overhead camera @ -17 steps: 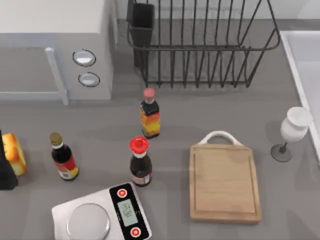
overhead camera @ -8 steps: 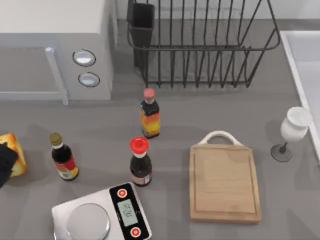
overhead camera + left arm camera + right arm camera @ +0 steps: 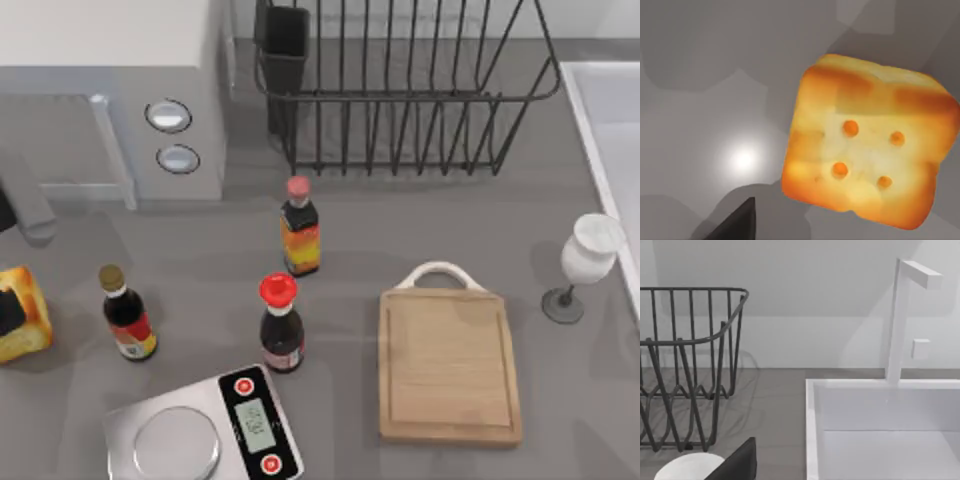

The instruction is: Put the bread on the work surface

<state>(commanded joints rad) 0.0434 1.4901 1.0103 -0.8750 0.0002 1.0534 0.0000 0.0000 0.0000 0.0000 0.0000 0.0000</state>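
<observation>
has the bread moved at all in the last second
Yes, slightly. In the top view the bread has shifted and tilted at the table's left edge, sitting a little lower against the brown-capped bottle, which has stayed put. It is far from the cutting board.

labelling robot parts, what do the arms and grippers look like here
Left arm: a smooth grey rounded link at the table's left edge. Left gripper: black, above the bread. Right gripper: a matte black wedge-shaped part in its wrist view. No cables or markings visible.
</observation>
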